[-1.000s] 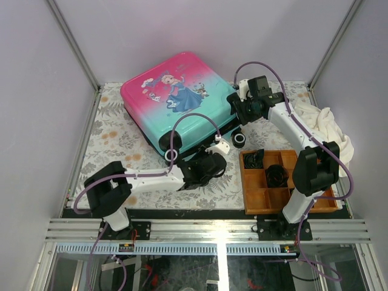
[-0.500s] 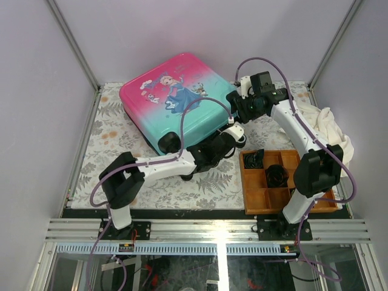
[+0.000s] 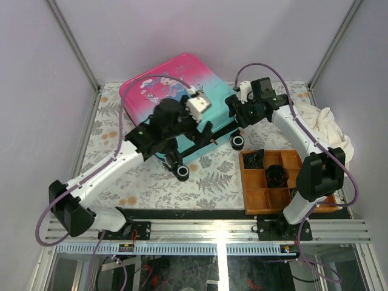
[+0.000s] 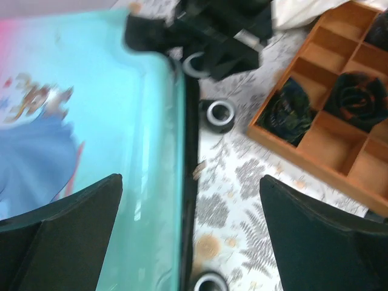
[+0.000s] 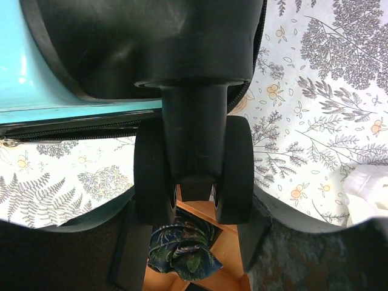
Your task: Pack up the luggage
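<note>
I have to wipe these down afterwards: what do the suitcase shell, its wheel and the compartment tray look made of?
The suitcase shell looks like hard plastic with a glossy finish: light streaks show over a printed picture. The wheel is black and matte, likely plastic or rubber; I cannot tell which. The compartment tray looks like wood, orange-brown and smooth, perhaps varnished.

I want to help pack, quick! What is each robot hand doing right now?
Left gripper: open, holding nothing, over the luggage.
Right gripper: closed on the luggage's wheel.
</note>
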`<state>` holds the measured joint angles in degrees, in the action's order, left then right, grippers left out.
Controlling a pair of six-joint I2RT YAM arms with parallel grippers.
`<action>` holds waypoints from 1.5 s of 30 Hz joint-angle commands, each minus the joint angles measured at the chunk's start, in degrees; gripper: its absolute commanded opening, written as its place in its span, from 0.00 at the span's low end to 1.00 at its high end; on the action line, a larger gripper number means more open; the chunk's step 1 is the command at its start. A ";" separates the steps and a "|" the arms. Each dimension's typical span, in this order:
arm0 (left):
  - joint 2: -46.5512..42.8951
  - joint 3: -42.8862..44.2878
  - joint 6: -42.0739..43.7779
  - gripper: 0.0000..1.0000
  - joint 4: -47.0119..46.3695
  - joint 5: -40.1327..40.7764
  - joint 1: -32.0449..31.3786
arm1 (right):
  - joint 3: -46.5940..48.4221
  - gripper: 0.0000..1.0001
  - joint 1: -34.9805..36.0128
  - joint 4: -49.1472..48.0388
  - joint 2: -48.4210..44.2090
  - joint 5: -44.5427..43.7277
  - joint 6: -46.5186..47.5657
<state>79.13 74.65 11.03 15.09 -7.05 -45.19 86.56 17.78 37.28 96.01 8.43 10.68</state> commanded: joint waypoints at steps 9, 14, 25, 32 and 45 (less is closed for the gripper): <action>-9.56 -4.12 2.25 1.00 12.75 -9.45 21.62 | 19.80 0.00 9.48 3.14 12.88 7.85 -0.16; -8.03 0.53 13.71 1.00 25.67 -17.20 25.64 | 21.52 0.00 9.06 4.74 10.27 4.90 1.53; -8.46 -0.51 19.58 1.00 28.31 -18.63 26.47 | 12.02 0.00 6.48 5.50 1.11 3.31 2.94; -8.37 -2.63 21.14 1.00 28.33 -18.22 26.47 | 8.10 0.01 5.81 2.52 1.57 3.39 2.74; -8.95 -3.97 20.35 1.00 27.20 -17.34 26.44 | 5.48 0.51 4.07 3.85 -4.35 8.57 1.10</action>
<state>70.85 71.61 31.88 41.98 -24.49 -19.00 91.50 22.92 40.07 99.98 10.24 10.04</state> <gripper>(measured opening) 0.997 0.564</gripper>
